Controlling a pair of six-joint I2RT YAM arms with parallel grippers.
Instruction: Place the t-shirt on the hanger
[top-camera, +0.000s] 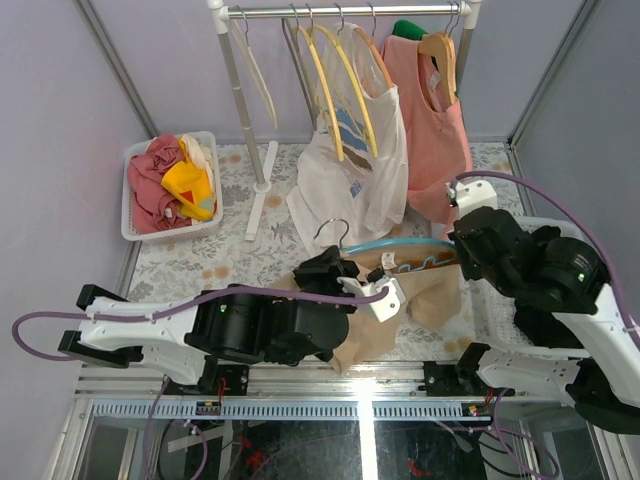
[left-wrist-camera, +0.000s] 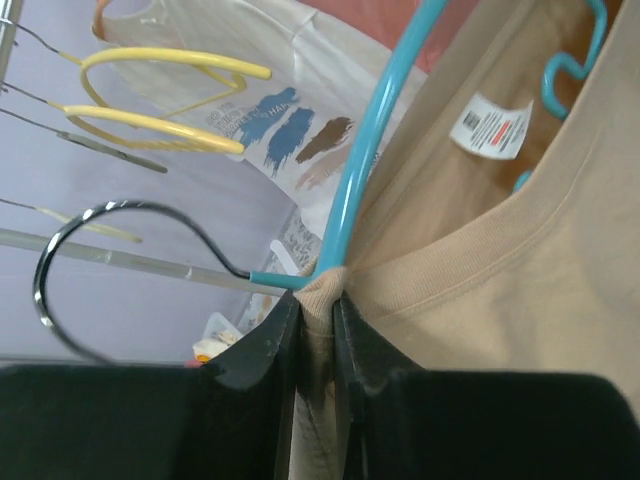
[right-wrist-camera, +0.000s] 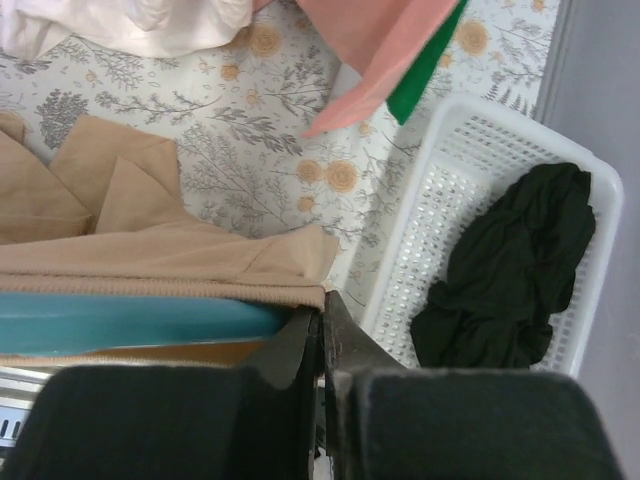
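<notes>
Pinching the tan soft-fabric t-shirt (left-wrist-camera: 520, 300) by its collar at the thin light-blue plastic hanger (left-wrist-camera: 365, 170)'s neck, the left gripper (left-wrist-camera: 318, 310) is holding it over the floral tabletop (top-camera: 200, 265); the right gripper (right-wrist-camera: 322, 320) is pressing its fingers (right-wrist-camera: 285, 355) together beside the hanger's arm tip.

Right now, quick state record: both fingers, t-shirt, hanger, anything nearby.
left fingers: shut on the t-shirt collar, at the hanger neck
right fingers: shut at the t-shirt's ribbed edge, beside the hanger's end; whether they pinch fabric is unclear
hanger: light-blue, wavy bar visible inside the neck opening
t-shirt: tan, body bunched on the table
nearby: white basket holding a dark garment
</notes>
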